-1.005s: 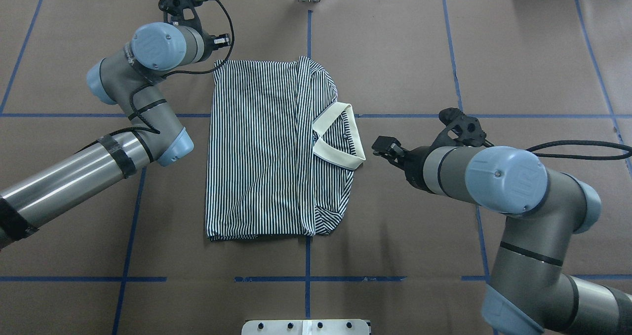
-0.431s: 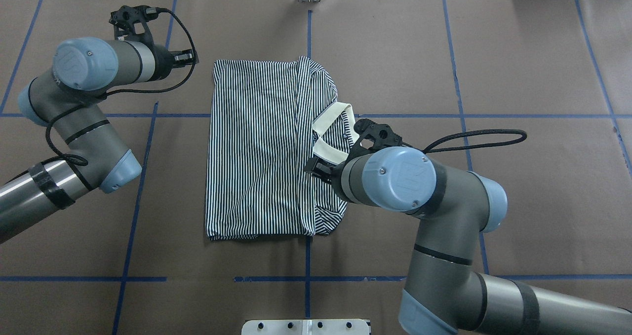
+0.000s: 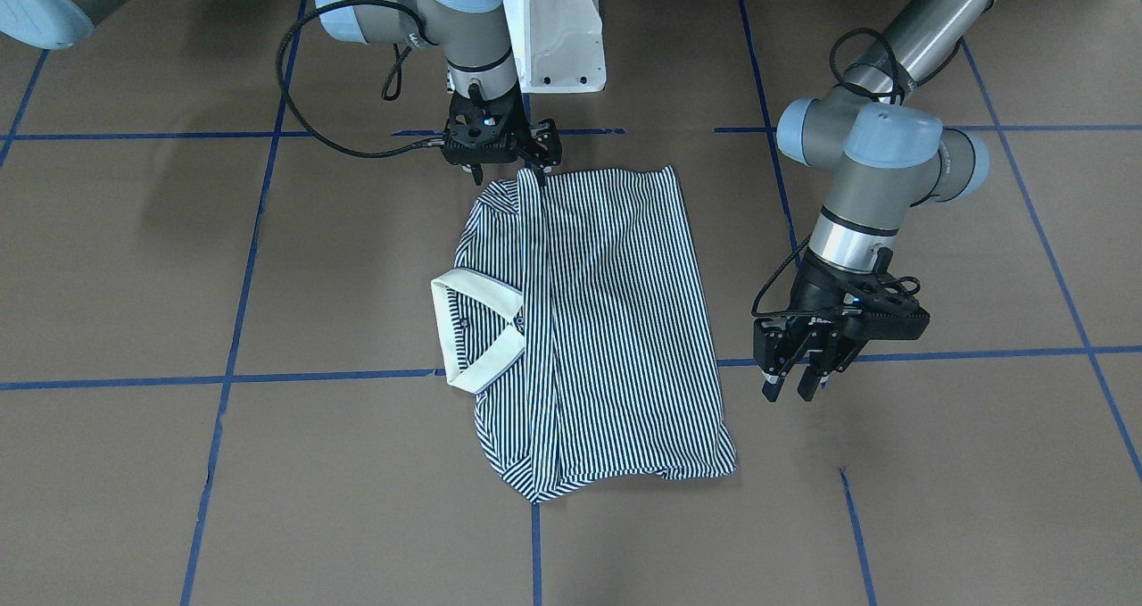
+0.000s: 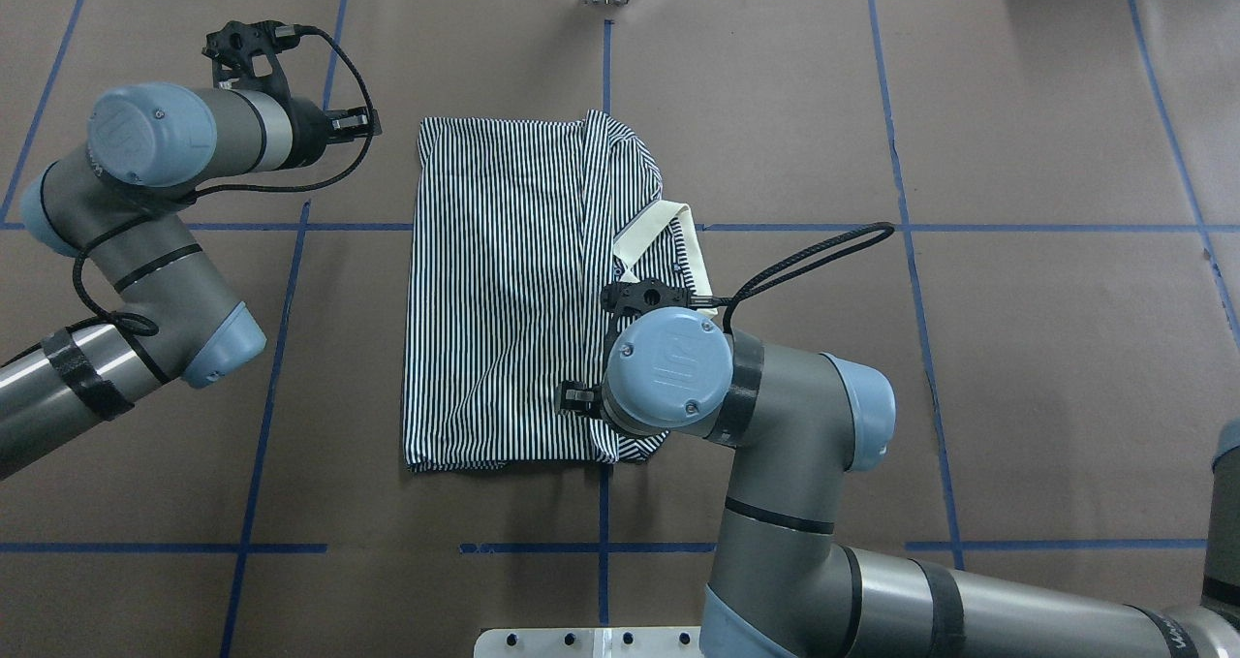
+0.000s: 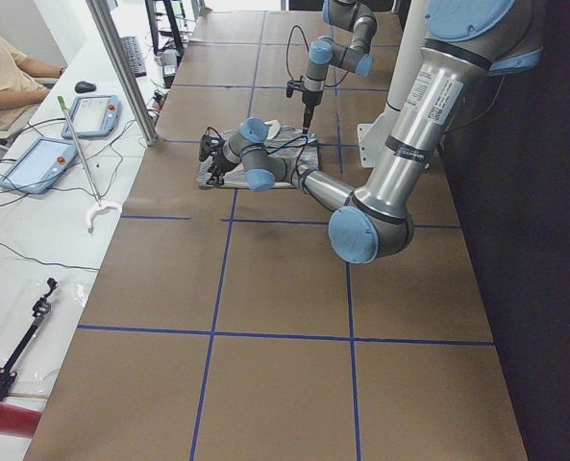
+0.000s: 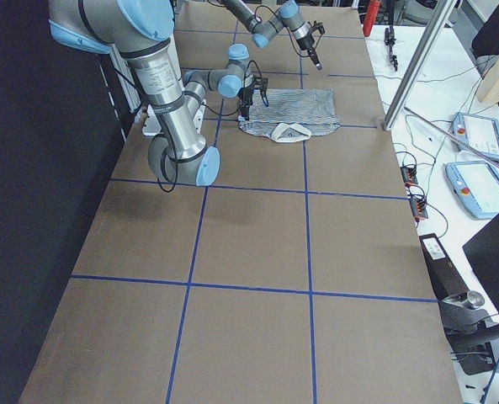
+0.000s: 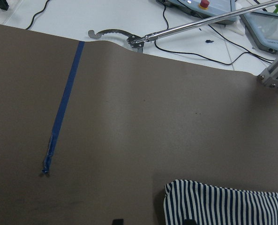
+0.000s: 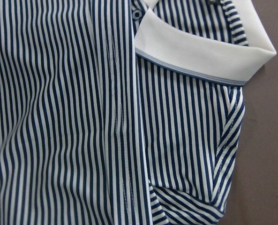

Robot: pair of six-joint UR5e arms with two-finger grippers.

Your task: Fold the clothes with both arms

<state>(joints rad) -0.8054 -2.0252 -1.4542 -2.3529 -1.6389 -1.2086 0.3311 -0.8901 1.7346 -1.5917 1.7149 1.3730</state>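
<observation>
Two spread grippers at a folded shirt (image 4: 504, 280).
Fingers apart on the right gripper (image 3: 506, 174), at the shirt's robot-side edge; apart too on the left gripper (image 3: 791, 390), off the shirt's hem side, clear of cloth. Shirt flat, cream collar (image 3: 502, 353) on the opposite side, on brown paper (image 4: 1017, 135) crossed by blue tape (image 4: 1046, 227).

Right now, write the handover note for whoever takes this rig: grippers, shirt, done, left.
Left gripper: open, empty, off the cloth by the polo shirt's far left corner.
Right gripper: open, low over the shirt's near edge at the fold line; no grip seen.
Shirt: flat at the middle of the table, collar toward the robot's right.
Done: at least one fold; a top layer ends beside the collar.
Left: probably more folds, both arms.
</observation>
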